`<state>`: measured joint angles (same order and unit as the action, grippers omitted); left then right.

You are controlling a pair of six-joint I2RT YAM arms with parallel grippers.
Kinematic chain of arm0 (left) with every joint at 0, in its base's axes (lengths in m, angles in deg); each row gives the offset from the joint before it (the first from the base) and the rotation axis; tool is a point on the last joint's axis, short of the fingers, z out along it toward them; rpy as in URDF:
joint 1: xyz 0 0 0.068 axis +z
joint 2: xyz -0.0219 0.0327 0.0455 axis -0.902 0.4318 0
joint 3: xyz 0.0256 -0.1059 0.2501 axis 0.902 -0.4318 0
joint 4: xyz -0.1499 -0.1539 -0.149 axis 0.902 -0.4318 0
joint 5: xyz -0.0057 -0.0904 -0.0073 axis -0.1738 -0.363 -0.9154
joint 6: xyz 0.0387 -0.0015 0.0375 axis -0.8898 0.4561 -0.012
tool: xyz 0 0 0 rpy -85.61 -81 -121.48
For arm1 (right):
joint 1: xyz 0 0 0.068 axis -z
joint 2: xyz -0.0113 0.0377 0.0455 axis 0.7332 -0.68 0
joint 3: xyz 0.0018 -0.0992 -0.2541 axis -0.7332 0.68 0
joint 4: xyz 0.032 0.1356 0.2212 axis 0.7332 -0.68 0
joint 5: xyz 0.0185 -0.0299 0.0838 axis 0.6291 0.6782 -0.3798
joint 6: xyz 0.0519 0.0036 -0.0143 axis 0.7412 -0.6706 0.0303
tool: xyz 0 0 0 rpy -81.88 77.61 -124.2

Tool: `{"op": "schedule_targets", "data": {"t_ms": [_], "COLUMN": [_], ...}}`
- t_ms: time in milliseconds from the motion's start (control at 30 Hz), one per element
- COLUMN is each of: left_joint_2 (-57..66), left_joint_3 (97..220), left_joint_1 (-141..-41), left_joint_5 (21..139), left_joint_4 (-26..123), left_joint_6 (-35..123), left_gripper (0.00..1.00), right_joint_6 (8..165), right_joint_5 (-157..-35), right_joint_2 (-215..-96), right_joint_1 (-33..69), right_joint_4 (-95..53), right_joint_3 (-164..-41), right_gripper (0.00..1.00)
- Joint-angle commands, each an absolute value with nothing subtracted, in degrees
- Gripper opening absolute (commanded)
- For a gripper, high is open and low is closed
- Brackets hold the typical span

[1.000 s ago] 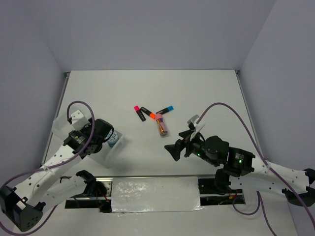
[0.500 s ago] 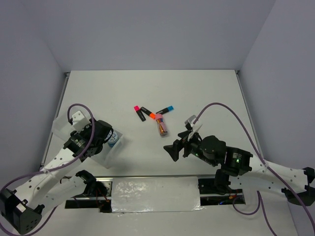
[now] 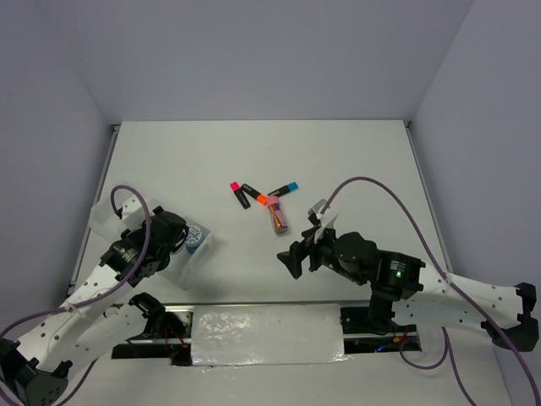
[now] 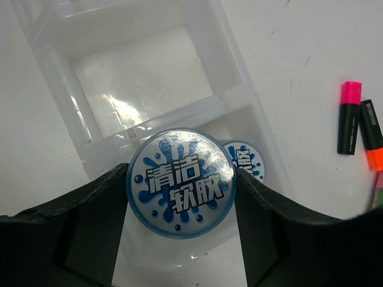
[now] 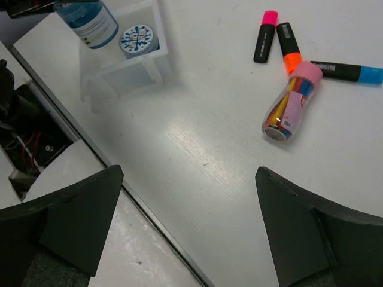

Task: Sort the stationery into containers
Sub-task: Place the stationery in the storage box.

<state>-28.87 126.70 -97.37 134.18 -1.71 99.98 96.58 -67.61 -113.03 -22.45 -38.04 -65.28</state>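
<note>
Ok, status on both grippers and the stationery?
Left gripper shut on blue round tub with patterned lid over translucent white tray; second tub inside. Right gripper open, empty. Three black markers, pink-topped bottle of coloured sticks loose on table. Nothing blocking.

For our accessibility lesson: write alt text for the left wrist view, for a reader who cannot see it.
The left pincer grips a blue round tub with a patterned lid over a translucent tray compartment where a second tub stands. A pink-capped marker and an orange-capped marker lie on the table at right.
</note>
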Motion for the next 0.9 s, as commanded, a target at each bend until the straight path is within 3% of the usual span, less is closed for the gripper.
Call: {"op": "schedule_targets", "data": {"t_ms": [0, 267, 467, 867], "left_joint_2": [-29.8, -24.3, -26.9, -28.6], "left_joint_3": [127.2, 126.7, 124.2, 121.7], "left_joint_1": [-97.8, -97.7, -97.7, -97.8], "left_joint_5": [134.5, 134.9, 134.4, 135.0], "left_joint_4": [-3.5, -6.0, -0.7, 3.8], "left_joint_6": [99.6, 102.2, 100.7, 99.1], "left_gripper": [0.00, 0.00, 0.00, 0.11], "right_joint_6": [96.1, 96.2, 96.3, 96.3], "right_joint_5": [-67.9, -68.5, -69.0, -69.8], "right_joint_2": [-114.3, -115.1, -114.8, -115.5], "right_joint_1": [-22.7, -22.7, -22.7, -22.7], "right_joint_4": [-35.3, -34.9, -35.5, -35.3], "right_joint_3": [-66.3, -66.7, -66.7, -66.6], "right_gripper": [1.00, 1.00, 1.00, 1.00]}}
